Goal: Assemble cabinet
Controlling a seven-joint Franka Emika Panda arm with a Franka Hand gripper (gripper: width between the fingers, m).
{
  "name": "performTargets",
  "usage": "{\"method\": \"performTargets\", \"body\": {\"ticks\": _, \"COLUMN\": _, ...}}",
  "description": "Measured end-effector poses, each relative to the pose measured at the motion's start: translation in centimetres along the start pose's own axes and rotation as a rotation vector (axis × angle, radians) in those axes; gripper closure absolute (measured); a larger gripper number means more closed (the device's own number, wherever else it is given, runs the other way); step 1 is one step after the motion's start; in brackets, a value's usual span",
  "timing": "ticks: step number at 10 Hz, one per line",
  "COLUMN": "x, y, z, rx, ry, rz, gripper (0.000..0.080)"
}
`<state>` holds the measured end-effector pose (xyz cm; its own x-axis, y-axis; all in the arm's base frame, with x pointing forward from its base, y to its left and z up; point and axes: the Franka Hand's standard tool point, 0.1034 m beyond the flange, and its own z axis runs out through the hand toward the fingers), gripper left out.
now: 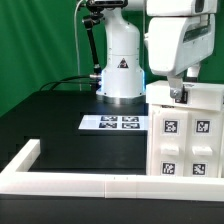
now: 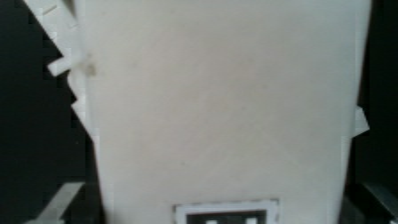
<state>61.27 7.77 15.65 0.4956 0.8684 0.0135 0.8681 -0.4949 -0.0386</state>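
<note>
Under the gripper (image 1: 181, 97), boxy white plastic cabinet (image 1: 185, 135)

No readable text, black warning triangle on robot base (image 1: 121, 68)

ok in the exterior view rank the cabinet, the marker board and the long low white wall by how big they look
1. cabinet: largest, though it stands near the camera, which may flatter it.
2. long low white wall: long but thin; also close to the camera.
3. marker board: smallest, lying flat farther back.
</note>
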Motion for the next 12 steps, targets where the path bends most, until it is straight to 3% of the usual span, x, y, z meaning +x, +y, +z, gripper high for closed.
{"method": "performTargets", "body": {"ticks": 1, "x": 0.0, "y": 0.0, "z": 0.0, "rx": 0.0, "ry": 0.0, "rz": 0.003, "gripper": 0.0245}}
{"method": "performTargets", "body": {"ticks": 8, "x": 1.0, "y": -0.1, "z": 0.1, "rx": -0.005, "ry": 0.047, "rz": 0.781, "gripper": 0.0243}}
{"method": "performTargets", "body": {"ticks": 12, "x": 1.1, "y": -0.2, "z": 0.1, "rx": 0.007, "ry": 0.052, "rz": 1.042, "gripper": 0.0243}}
